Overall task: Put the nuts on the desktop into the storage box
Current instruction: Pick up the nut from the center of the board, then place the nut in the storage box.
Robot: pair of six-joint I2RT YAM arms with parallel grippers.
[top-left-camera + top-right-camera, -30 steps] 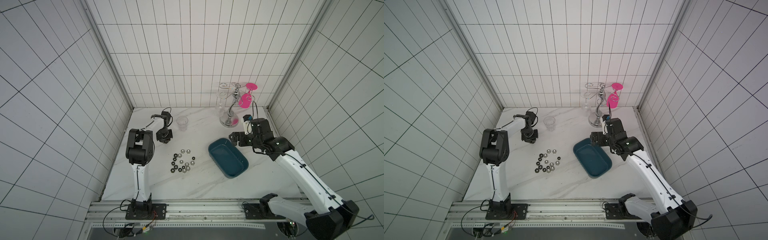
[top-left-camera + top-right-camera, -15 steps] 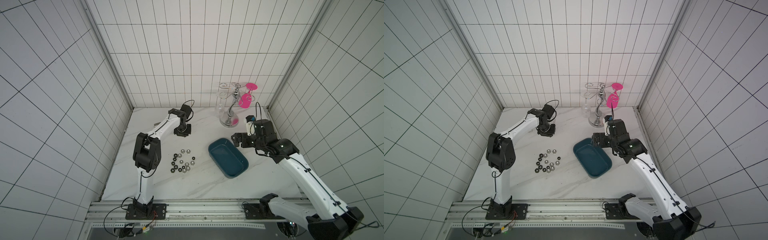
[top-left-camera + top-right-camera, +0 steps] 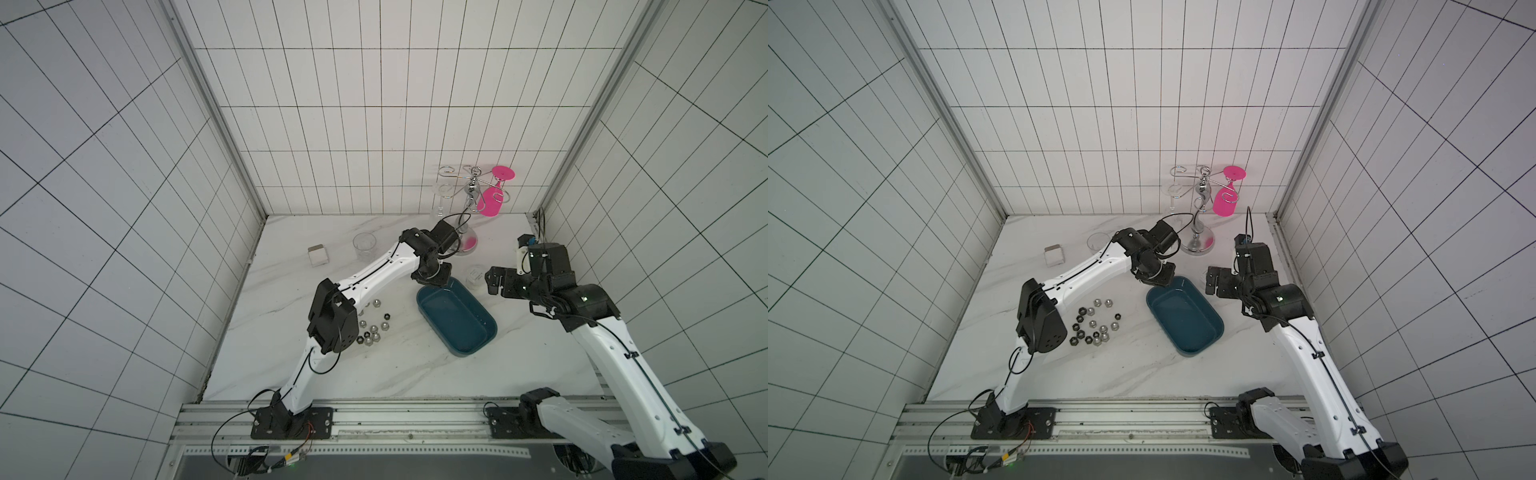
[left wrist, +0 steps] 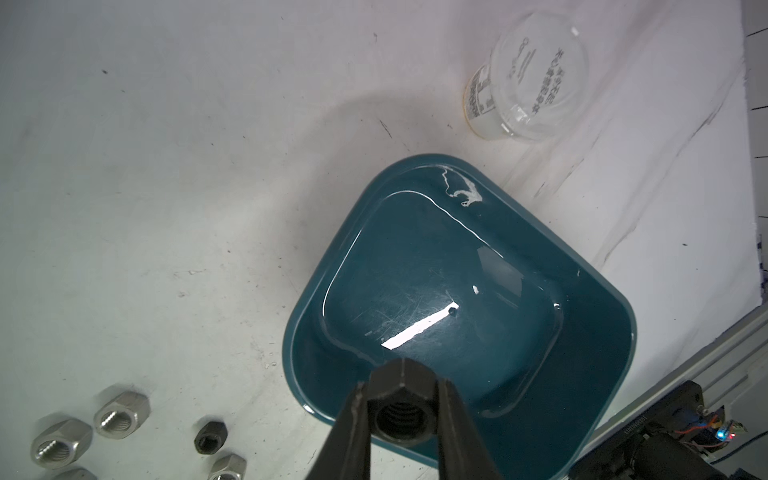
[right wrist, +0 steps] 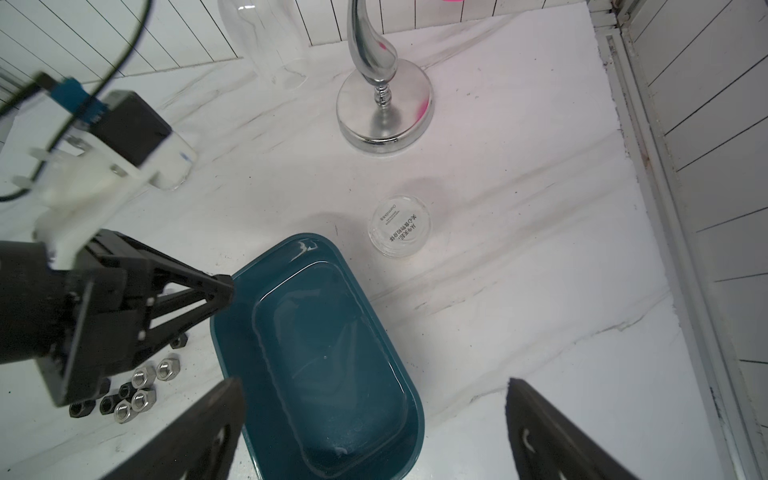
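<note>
Left wrist, threaded black nut (image 4: 401,409), glossy storage box (image 4: 457,257)

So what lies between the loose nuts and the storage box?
Only bare desktop separates the nuts from the storage box, clear in both top views.

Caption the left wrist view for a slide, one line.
Left tool shut on a black nut over the teal storage box edge, loose nuts lying on the marble desktop.

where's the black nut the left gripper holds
In the left wrist view, the black nut is pinched in the left gripper, above the near rim of the storage box.
</note>
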